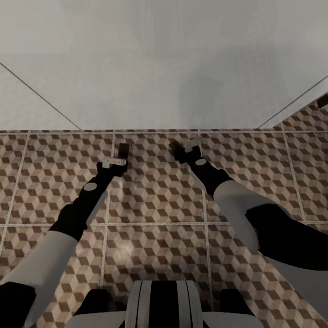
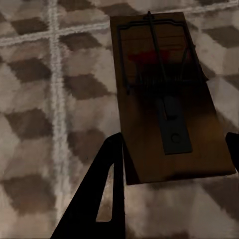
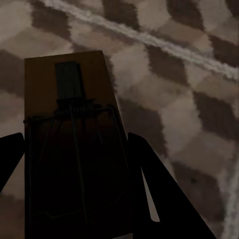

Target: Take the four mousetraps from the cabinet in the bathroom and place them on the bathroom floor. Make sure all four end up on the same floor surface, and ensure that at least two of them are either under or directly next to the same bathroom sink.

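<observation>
Brown mousetraps [image 2: 167, 99] with a red mark, brown-beige-white cube-patterned floor [image 1: 155, 200]

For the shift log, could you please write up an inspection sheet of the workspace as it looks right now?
Surface: bathroom floor, cube-pattern tiles, pale grout.
Job's things: one mousetrap between the left gripper's fingers; another mousetrap between the right gripper's fingers.
Clutter: nothing seen.
Grippers: left gripper shut on its trap, low over the tiles; right gripper likewise.
Cables: nothing seen.
Surroundings: pale smooth wall ahead.

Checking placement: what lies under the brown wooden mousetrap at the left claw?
Cube-patterned floor tile surrounds the brown wooden mousetrap; the patch directly beneath it is covered by the board.
</observation>
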Controlling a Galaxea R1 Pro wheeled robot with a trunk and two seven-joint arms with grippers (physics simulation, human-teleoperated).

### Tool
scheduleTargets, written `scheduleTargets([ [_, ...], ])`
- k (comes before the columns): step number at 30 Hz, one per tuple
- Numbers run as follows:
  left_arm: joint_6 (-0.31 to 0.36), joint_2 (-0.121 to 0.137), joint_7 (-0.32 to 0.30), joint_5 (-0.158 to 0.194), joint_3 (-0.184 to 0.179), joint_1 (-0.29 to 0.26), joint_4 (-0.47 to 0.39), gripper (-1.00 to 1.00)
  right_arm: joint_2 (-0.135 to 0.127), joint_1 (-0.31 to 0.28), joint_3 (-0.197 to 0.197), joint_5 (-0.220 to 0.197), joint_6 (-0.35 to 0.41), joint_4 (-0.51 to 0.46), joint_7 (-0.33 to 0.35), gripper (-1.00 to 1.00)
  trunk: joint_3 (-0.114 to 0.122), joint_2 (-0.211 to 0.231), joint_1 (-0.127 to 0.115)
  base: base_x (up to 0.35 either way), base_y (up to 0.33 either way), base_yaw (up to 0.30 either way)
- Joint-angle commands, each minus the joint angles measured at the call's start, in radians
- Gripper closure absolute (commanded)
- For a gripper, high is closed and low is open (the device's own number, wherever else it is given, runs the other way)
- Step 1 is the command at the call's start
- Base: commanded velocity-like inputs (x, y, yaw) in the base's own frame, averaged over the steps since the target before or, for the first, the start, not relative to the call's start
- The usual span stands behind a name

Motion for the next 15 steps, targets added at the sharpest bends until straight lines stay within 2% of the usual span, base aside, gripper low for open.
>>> scheduleTargets([
  [1, 0.005, 0.003, 0.004, 0.009, 0.013, 0.0, -0.002, 1.0, 0.0, 0.0, 0.001, 0.008, -0.005, 0.002, -0.005, 1.0, 0.0, 0.0, 0.0, 0.0, 0.0, 0.0],
  [5, 0.004, 0.005, 0.002, 0.009, 0.045, 0.0, -0.002, 1.0, 0.001, -0.001, 0.001, 0.009, -0.007, 0.002, -0.005, 1.0, 0.0, 0.0, 0.0, 0.0, 0.0, 0.0],
  [12, 0.004, 0.005, 0.002, 0.009, 0.051, 0.0, -0.002, 1.0, 0.0, -0.001, -0.001, 0.011, -0.009, 0.001, -0.012, 1.0, 0.0, 0.0, 0.0, 0.0, 0.0, 0.0],
  [15, 0.004, 0.005, 0.001, 0.009, 0.051, 0.0, -0.004, 1.0, 0.001, -0.001, 0.0, 0.012, -0.05, 0.001, -0.032, 1.0, 0.0, 0.0, 0.0, 0.0, 0.0, 0.0],
])
